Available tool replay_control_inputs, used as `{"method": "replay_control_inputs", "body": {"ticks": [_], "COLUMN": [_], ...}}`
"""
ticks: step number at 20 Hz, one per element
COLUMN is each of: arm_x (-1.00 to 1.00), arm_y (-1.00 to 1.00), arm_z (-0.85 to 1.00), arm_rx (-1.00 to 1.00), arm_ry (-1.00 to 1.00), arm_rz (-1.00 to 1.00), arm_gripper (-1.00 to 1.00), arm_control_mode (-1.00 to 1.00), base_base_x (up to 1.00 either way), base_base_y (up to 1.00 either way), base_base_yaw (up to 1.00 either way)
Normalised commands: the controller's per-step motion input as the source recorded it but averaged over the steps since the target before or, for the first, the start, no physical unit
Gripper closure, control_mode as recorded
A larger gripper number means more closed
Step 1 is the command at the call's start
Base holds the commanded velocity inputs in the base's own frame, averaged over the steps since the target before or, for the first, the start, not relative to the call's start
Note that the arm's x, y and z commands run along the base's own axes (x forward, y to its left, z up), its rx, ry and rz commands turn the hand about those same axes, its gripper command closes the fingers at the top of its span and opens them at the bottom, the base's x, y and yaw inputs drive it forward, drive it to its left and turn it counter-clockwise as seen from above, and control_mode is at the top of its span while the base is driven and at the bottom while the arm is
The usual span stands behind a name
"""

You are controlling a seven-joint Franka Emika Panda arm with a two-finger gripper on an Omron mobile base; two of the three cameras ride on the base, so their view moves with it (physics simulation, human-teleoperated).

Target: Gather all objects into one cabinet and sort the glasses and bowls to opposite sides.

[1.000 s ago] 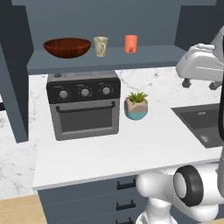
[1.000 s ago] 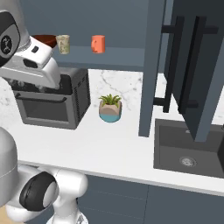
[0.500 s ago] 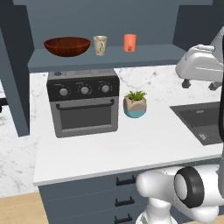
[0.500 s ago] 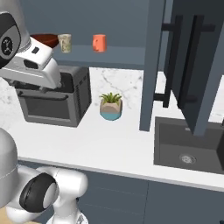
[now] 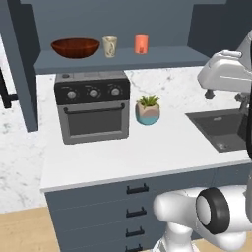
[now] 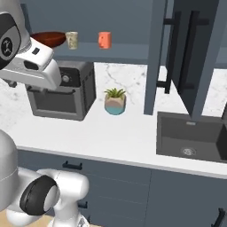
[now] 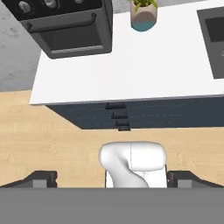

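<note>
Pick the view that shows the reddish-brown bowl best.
The left base view: the bowl sits whole on the cabinet shelf, left of the beige cup. In the right base view the arm hides most of the bowl.

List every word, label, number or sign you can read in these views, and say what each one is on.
No readable text anywhere.
Beige cup: a faint pattern, too small to read as letters.
Toaster oven: three knobs on its front panel, any markings around them too blurred to read.
Robot arm joint cap: a small dark emblem, not legible as a word.
</note>
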Motion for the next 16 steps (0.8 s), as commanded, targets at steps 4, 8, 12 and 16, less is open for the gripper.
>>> {"method": "replay_control_inputs", "body": {"ticks": [4,8,12,16], "arm_x": [0.00,0.00,0.00,0.00], "arm_y": [0.00,0.00,0.00,0.00], "arm_z": [0.00,0.00,0.00,0.00], "arm_rx": [0.00,0.00,0.00,0.00], "arm_ry": [0.00,0.00,0.00,0.00], "arm_rz": [0.00,0.00,0.00,0.00], "arm_gripper": [-1.00,-1.00,-1.00,-1.00], "arm_control_mode": [1.00,1.00,1.00,1.00], "base_base_x": [-0.46,-0.43,-0.16,-0.02], "base_base_y": [0.00,0.00,-0.34,-0.85], "base_base_yaw": [0.00,0.00,0.00,0.00]}}
